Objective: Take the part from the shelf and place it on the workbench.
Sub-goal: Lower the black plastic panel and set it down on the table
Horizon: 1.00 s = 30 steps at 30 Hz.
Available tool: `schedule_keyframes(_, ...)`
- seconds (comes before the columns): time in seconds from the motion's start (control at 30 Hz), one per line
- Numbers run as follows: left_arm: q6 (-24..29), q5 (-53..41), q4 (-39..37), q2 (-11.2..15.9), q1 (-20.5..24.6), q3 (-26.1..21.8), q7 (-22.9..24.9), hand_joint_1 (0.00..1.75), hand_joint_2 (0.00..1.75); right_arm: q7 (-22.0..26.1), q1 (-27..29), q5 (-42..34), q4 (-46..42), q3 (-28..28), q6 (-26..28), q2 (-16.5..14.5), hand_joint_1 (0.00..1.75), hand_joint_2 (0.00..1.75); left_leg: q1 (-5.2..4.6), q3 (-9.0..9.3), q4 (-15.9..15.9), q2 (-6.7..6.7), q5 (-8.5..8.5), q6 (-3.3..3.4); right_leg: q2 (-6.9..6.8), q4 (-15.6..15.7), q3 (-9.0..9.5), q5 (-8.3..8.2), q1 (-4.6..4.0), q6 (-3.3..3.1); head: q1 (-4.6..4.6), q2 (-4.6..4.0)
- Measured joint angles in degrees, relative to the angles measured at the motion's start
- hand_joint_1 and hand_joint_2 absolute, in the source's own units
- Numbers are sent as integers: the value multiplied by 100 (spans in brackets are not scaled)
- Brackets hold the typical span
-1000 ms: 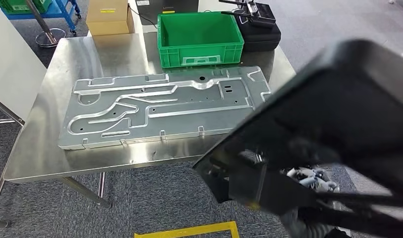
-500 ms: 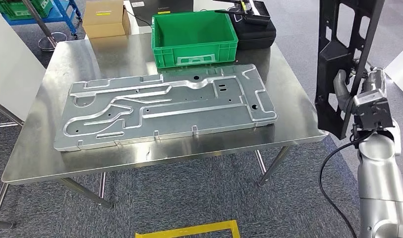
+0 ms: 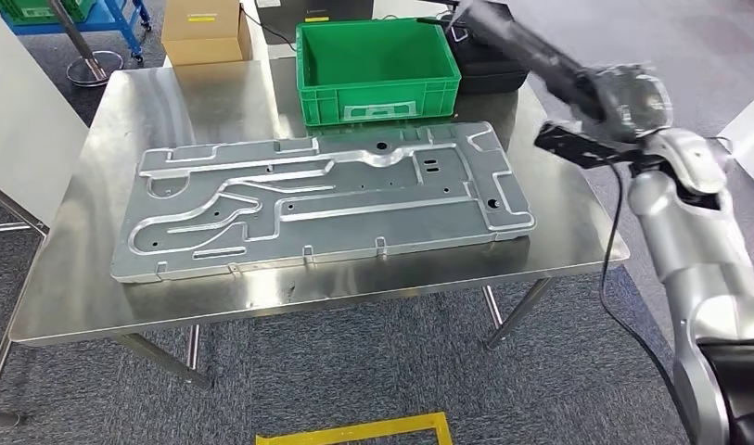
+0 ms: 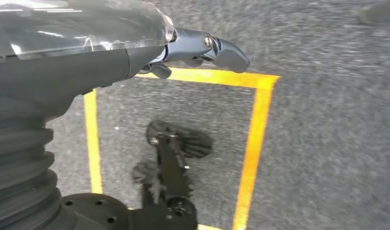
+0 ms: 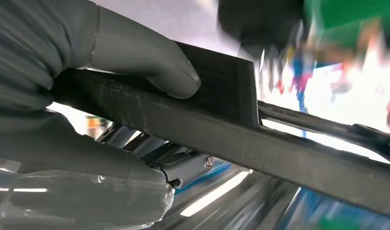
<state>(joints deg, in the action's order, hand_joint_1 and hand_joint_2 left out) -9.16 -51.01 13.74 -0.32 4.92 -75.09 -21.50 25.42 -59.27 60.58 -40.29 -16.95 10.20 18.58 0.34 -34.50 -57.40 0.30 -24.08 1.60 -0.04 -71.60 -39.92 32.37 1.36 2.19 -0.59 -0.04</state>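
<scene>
Right hand (image 3: 623, 102) grips the long black plastic frame part (image 3: 521, 46), held aloft at 2 o'clock at the steel counter's far right corner, to the right of the green plastic crate (image 3: 377, 65) and stamped grey metal panel (image 3: 317, 199). Left hand (image 4: 202, 48) holds nothing, fingers slack.

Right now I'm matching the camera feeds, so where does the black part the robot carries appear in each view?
Head view: the black part is blurred at upper right, above the table's far right corner, held by the right hand.
Right wrist view: it crosses the picture as a dark bar under the thumb.
Left wrist view: not in it.
Shared landmark: the right hand gripping it.
</scene>
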Motion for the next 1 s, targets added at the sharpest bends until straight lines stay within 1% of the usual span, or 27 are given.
schedule_keyframes(0.03,-51,-28,-1,1,7,2,-43,0,175,-23,-171,247,308,-344,-160,-174,175,175,4,5,-5,2,-6,-6,-1,-150,-109,-26,10,12,-1,0)
schedule_keyframes(0.07,-92,-63,-3,1,12,9,-84,0,175,-39,-298,457,580,-674,-291,-356,175,175,11,10,-15,3,-16,-18,-2,-87,-118,-158,21,18,0,0)
schedule_keyframes(0.1,-131,-96,-6,1,15,22,-121,0,175,-56,-379,643,811,-1010,-386,-542,175,175,22,17,-31,1,-30,-39,-3,174,-28,-372,32,21,0,0)
schedule_keyframes(0.13,-161,-130,-9,1,20,43,-151,0,175,-75,-421,782,991,-1316,-443,-723,175,175,34,21,-52,-6,-50,-69,-2,521,111,-569,41,19,-1,0)
schedule_keyframes(0.17,-188,-154,-12,2,29,65,-177,0,175,-105,-443,876,1148,-1594,-476,-918,175,175,34,11,-84,-19,-69,-104,3,835,240,-708,33,9,0,0)
schedule_keyframes(0.2,-210,-168,-15,3,39,84,-197,0,175,-140,-450,929,1282,-1828,-493,-1101,175,175,32,-14,-111,-35,-80,-141,8,1057,329,-762,21,-15,-3,0)
schedule_keyframes(0.23,-225,-178,-18,3,47,97,-209,0,175,-176,-444,952,1390,-2008,-497,-1260,175,175,30,-39,-127,-48,-82,-176,13,1158,361,-744,1,-44,-8,0)
schedule_keyframes(0.27,-235,-180,-21,3,50,104,-216,0,175,-208,-428,966,1485,-2159,-496,-1409,175,175,27,-60,-130,-62,-74,-212,16,1182,358,-720,-24,-82,-11,0)
schedule_keyframes(0.33,-242,-182,-27,4,38,111,-217,0,175,-244,-394,974,1617,-2383,-479,-1647,175,175,42,-77,-138,-70,-93,-283,13,1219,371,-713,-21,-167,-16,0)
schedule_keyframes(0.37,-242,-182,-28,6,34,113,-218,0,175,-250,-383,971,1669,-2467,-454,-1742,175,175,49,-109,-219,-67,-153,-312,9,1236,390,-718,-14,-213,-17,0)
schedule_keyframes(0.4,-242,-182,-29,9,34,114,-221,0,175,-249,-378,963,1707,-2529,-414,-1813,175,175,53,-199,-423,-64,-273,-333,5,1255,412,-721,-6,-254,-18,0)
schedule_keyframes(0.43,-242,-182,-29,13,33,115,-231,0,175,-248,-367,952,1740,-2572,-362,-1869,175,175,57,-342,-744,-59,-430,-348,4,1262,428,-718,-13,-285,-20,0)
schedule_keyframes(0.47,-241,-183,-30,16,32,115,-245,0,175,-245,-348,939,1775,-2612,-297,-1906,175,175,57,-527,-1134,-59,-597,-359,2,1263,439,-710,-24,-310,-20,0)
schedule_keyframes(0.5,-239,-184,-30,19,27,115,-263,0,175,-240,-313,926,1809,-2645,-233,-1934,175,175,57,-716,-1509,-59,-725,-365,6,1263,451,-701,-36,-325,-20,0)
schedule_keyframes(0.53,-231,-186,-30,21,22,117,-283,0,175,-234,-264,909,1844,-2672,-171,-1955,131,131,58,-841,-1731,-58,-757,-368,9,1262,469,-690,-46,-334,-20,0)
schedule_keyframes(0.57,-218,-188,-30,21,19,119,-300,0,175,-227,-211,890,1877,-2693,-109,-1964,87,87,58,-871,-1745,-58,-683,-365,13,1260,488,-678,-53,-337,-20,0)
schedule_keyframes(0.6,-195,-193,-30,22,17,122,-315,0,175,-223,-159,868,1907,-2708,-39,-1969,44,44,59,-791,-1530,-58,-509,-356,17,1256,510,-663,-57,-333,-20,0)
schedule_keyframes(0.63,-160,-197,-30,23,16,125,-325,0,175,-221,-117,844,1933,-2715,37,-1971,0,0,61,-616,-1131,-57,-280,-342,23,1250,532,-645,-58,-321,-20,0)
schedule_keyframes(0.67,-114,-205,-30,25,18,126,-331,0,175,-220,-89,822,1955,-2719,118,-1971,0,0,54,-422,-732,-59,-117,-324,30,1241,545,-624,-69,-300,-20,0)
schedule_keyframes(0.7,-62,-215,-30,27,22,127,-334,0,175,-218,-68,804,1978,-2720,190,-1971,0,0,47,-270,-415,-63,-13,-301,38,1233,550,-609,-79,-277,-19,0)
schedule_keyframes(0.73,-9,-225,-30,27,25,130,-332,0,175,-216,-49,792,1998,-2720,247,-1971,0,0,38,-179,-230,-66,18,-278,45,1232,553,-600,-89,-251,-17,0)
schedule_keyframes(0.8,94,-248,-30,28,31,136,-307,0,175,-210,-5,771,2034,-2720,314,-1977,0,0,31,-150,-161,-70,-7,-220,52,1252,560,-601,-98,-194,-14,0)
schedule_keyframes(0.83,135,-254,-30,29,31,140,-286,0,131,-203,13,756,2047,-2720,336,-1983,0,0,40,-139,-139,-66,2,-186,49,1248,564,-587,-92,-162,-13,0)
schedule_keyframes(0.87,163,-257,-30,30,32,143,-267,0,87,-189,24,737,2058,-2720,356,-1991,0,0,49,-124,-116,-62,12,-151,44,1189,544,-536,-86,-130,-12,0)
schedule_keyframes(0.9,177,-255,-29,29,35,145,-254,0,44,-169,26,712,2064,-2720,377,-1998,0,0,60,-110,-91,-56,24,-118,40,1030,475,-430,-80,-103,-11,0)
schedule_keyframes(0.93,179,-247,-30,30,37,145,-250,0,0,-138,30,682,2068,-2718,406,-2004,0,0,63,-101,-77,-51,30,-95,36,748,343,-269,-71,-81,-10,0)
schedule_keyframes(1.0,170,-226,-30,30,39,144,-251,0,0,-45,57,603,2068,-2704,497,-2021,0,0,60,-96,-76,-46,25,-69,34,-23,-42,64,-63,-48,-10,0)
